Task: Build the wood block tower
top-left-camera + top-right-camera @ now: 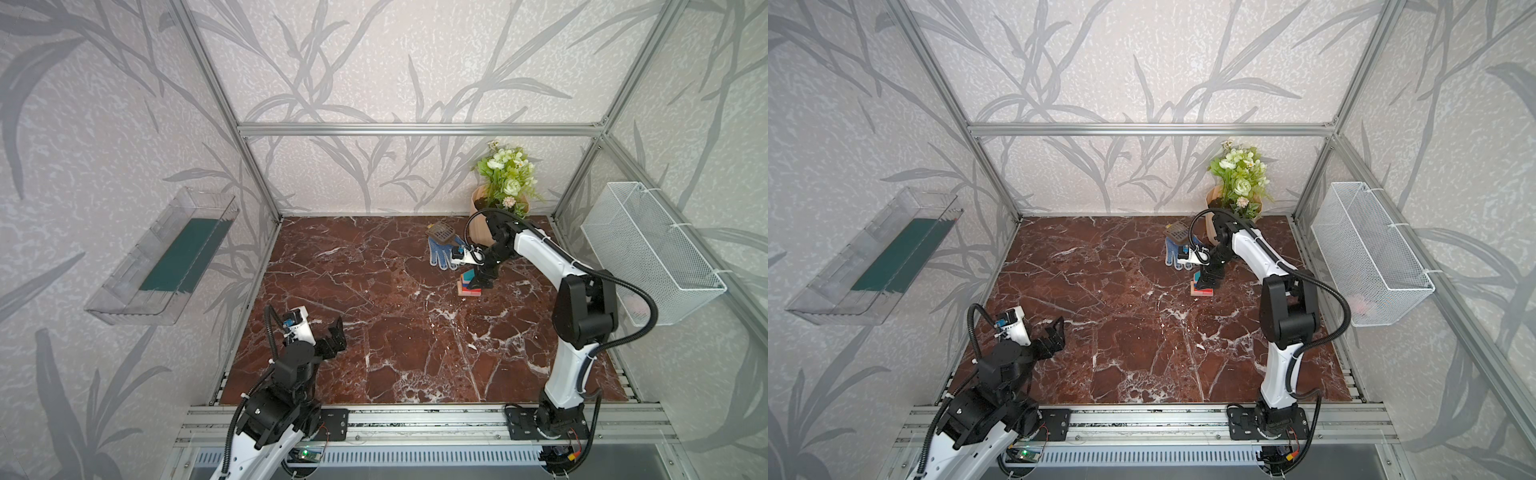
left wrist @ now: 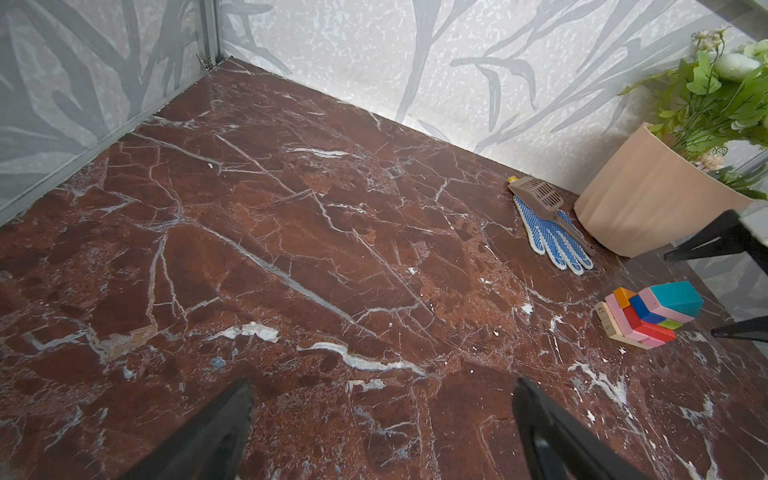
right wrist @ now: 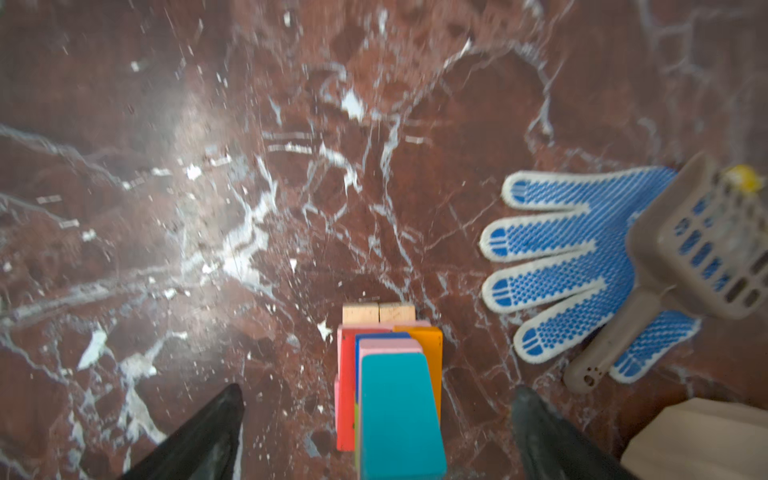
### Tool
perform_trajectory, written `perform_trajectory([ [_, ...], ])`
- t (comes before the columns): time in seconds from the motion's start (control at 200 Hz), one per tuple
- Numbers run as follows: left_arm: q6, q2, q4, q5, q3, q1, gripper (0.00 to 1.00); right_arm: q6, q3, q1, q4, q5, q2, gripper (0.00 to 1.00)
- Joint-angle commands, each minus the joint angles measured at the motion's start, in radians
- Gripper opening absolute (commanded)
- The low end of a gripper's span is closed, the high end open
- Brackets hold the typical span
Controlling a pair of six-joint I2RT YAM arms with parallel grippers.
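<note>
- Red-brown marble tabletop (image 1: pixel 374 316) fills both top views. The tower (image 1: pixel 466 287) stands on its far right part, just on the near side of the blue-dotted glove (image 1: pixel 441 257). It is near the peach flowerpot (image 1: pixel 480 230), which rises well above it.
- In both top views the right gripper (image 1: pixel 482 281) points down right at the tower (image 1: pixel 1200 291) and hides part of it. From here I cannot tell how wide its jaws stand.
- The left gripper (image 1: pixel 337 336) is well apart at the near left, over bare marble, jaws spread with nothing between them.
- In the left wrist view, the left gripper (image 2: pixel 382 384) shows two dark fingers set wide over the marble.
- Across the table the tower (image 2: pixel 646 318) shows tan bars (image 2: pixel 607 322) at the bottom. Pink, red, orange, blue and lime layers lie above them, with the teal wedge (image 2: pixel 675 297) on top.
- Two black fingers (image 2: pixel 706 245) of the right gripper stand either side of the wedge.
- A grey-brown scoop (image 2: pixel 536 194) lies on the glove (image 2: pixel 552 237), beside the flowerpot (image 2: pixel 648 199).
- In the right wrist view, the teal wedge (image 3: pixel 399 415) lies between the fingers (image 3: pixel 208 432), with marble showing on each side. The right gripper (image 3: pixel 378 392) is spread wide, gripping nothing.
- The ends of the tan bars (image 3: pixel 378 312) sit side by side at the base. The glove (image 3: pixel 582 266) lies just beside the tower, with the scoop (image 3: pixel 685 257) overlapping it.
</note>
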Motion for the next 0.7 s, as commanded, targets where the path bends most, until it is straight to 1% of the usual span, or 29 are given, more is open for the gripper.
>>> perform_trajectory([
  [0.0,-0.010,0.005,0.000,-0.020,-0.009,0.002,0.99,0.152,-0.118,-0.006,0.216,-0.207,-0.201,0.99],
  [0.045,-0.010,0.004,0.000,-0.023,-0.009,0.002,0.99,0.249,-0.218,-0.007,0.368,-0.233,-0.282,0.99],
  [0.095,-0.014,0.004,-0.004,-0.029,-0.008,0.002,0.99,0.362,-0.335,-0.007,0.545,-0.230,-0.369,0.99],
  [0.135,-0.016,0.004,-0.009,-0.037,-0.007,0.003,0.99,0.516,-0.425,-0.010,0.698,-0.191,-0.430,0.99],
  [0.18,-0.020,0.002,-0.014,-0.047,-0.006,0.002,0.99,0.723,-0.496,-0.022,0.836,-0.101,-0.481,0.99],
  [0.215,-0.022,0.001,-0.017,-0.053,-0.006,0.003,0.99,0.818,-0.516,-0.043,0.856,-0.052,-0.508,0.99],
  [0.26,-0.024,0.000,-0.019,-0.061,-0.005,0.003,0.99,0.891,-0.521,-0.087,0.799,-0.035,-0.544,0.99],
  [0.305,-0.026,-0.001,-0.021,-0.069,-0.007,0.003,0.99,0.991,-0.564,-0.133,0.827,-0.015,-0.570,0.99],
  [0.395,-0.029,-0.003,-0.021,-0.098,-0.007,0.002,0.99,1.116,-0.687,-0.188,0.924,0.056,-0.629,0.99],
  [0.5,-0.022,-0.007,0.002,-0.128,-0.015,0.003,0.99,1.266,-0.887,-0.226,1.126,0.216,-0.720,0.99],
  [0.56,0.008,-0.006,0.043,-0.130,-0.027,0.004,0.99,1.304,-0.984,-0.238,1.213,0.302,-0.766,0.99],
  [0.645,0.031,0.003,0.071,-0.138,-0.031,0.004,0.99,1.327,-1.054,-0.251,1.192,0.462,-0.807,0.99],
  [0.695,0.039,0.018,0.090,-0.144,-0.032,0.004,0.99,1.348,-1.081,-0.266,1.184,0.515,-0.813,0.99],
])
